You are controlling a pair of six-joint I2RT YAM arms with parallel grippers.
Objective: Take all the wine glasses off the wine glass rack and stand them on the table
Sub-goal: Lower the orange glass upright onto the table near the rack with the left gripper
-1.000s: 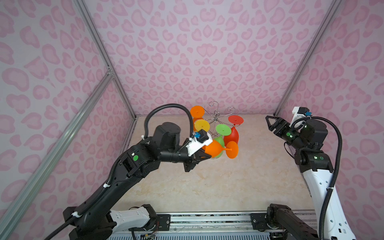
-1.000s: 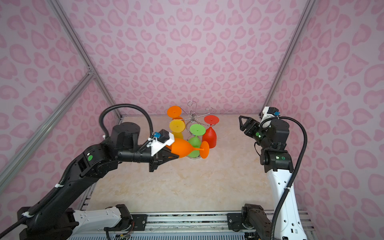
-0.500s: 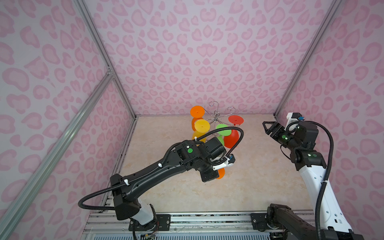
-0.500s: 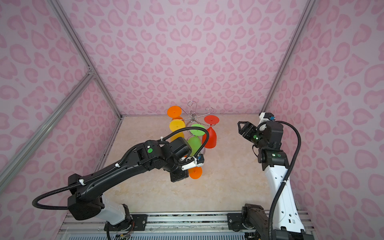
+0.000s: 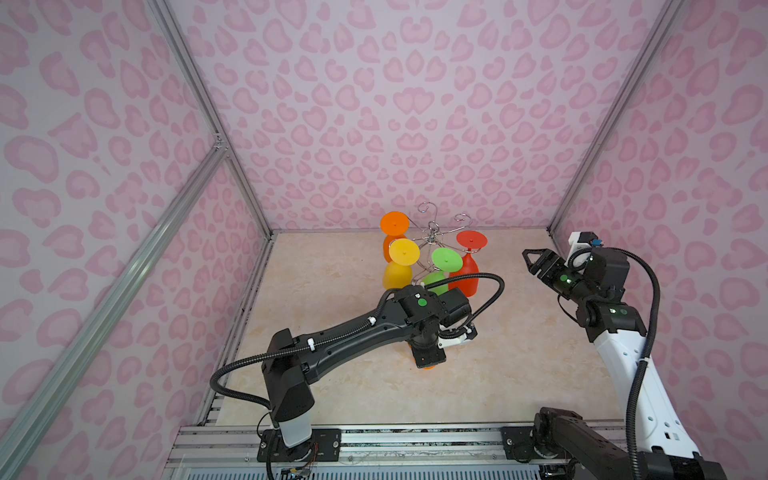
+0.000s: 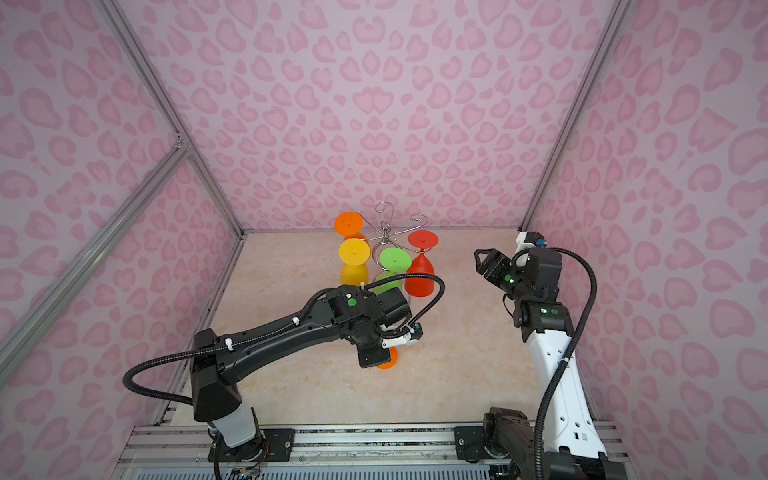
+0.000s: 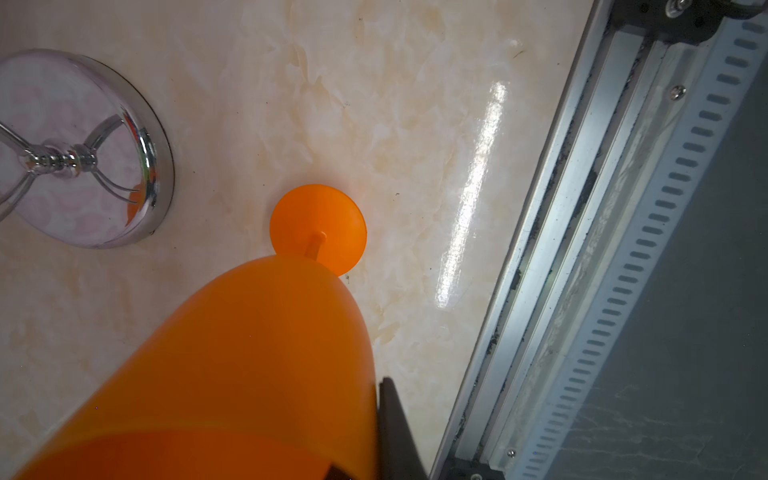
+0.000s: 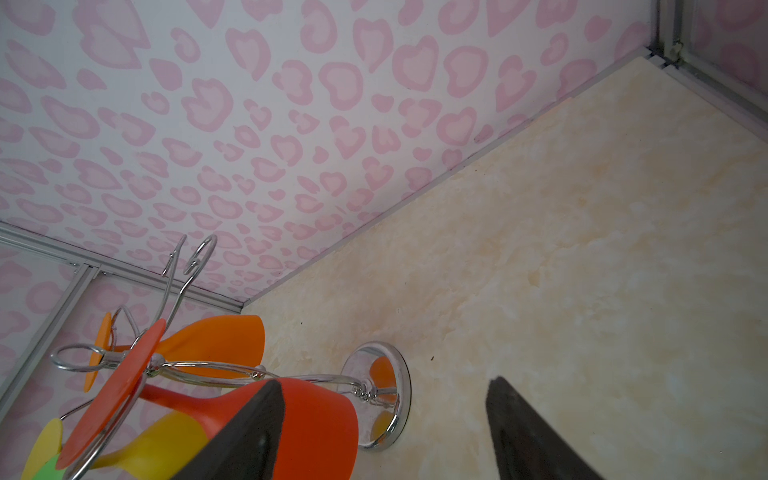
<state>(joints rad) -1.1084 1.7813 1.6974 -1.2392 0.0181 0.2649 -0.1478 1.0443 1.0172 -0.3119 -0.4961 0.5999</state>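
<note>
Glass [image 7: 257, 365] orange, off rack [image 5: 432, 239], at its 6 o'clock, foot down near table [image 7: 415, 124] | left gripper [image 5: 429, 356] clenched on bowl | right gripper [image 5: 534, 259] released, idle at 3 o'clock | risk: release before foot seats flat tips glass toward rack.

Robot test cell: pink-patterned walls [image 5: 374, 104], aluminium frame [image 5: 203, 104]

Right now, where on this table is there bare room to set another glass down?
The widest bare patch lies at the front right, between the held orange glass and the right arm. Another runs along the left wall, beside the left arm. It is crowded at the back middle, around the rack and its four hanging glasses.
</note>
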